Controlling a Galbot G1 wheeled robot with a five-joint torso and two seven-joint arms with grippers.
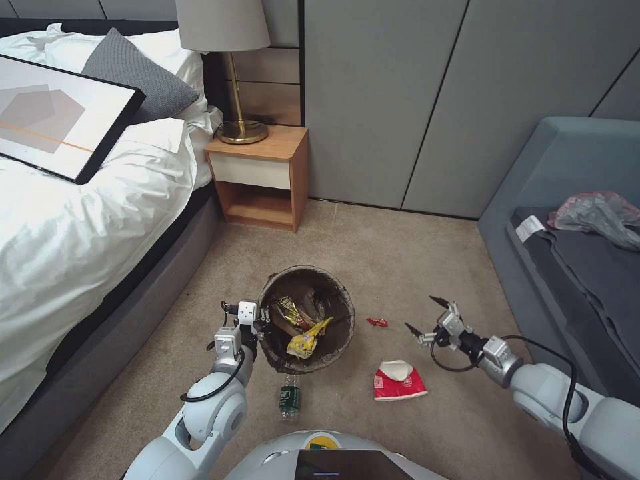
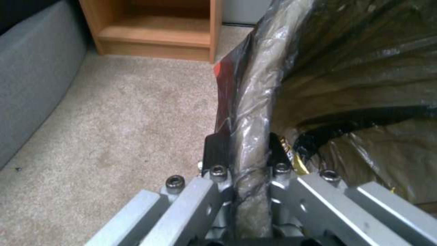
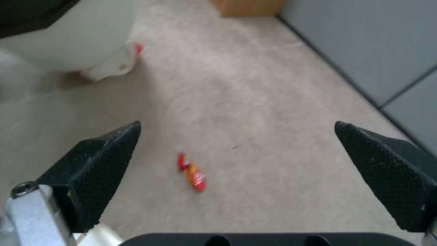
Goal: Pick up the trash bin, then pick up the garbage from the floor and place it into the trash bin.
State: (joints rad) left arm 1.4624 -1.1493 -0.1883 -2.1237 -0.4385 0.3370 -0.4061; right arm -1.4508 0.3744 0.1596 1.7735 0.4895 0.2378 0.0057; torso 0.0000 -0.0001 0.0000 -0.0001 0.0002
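Beige carpet; left gripper [image 2: 248, 150] pinching crinkly-lined round trash bin [image 1: 337, 293] rim.

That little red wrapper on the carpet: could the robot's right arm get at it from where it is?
Probably yes: the right gripper hangs open over bare carpet with the red wrapper between its fingers' line, nothing between.
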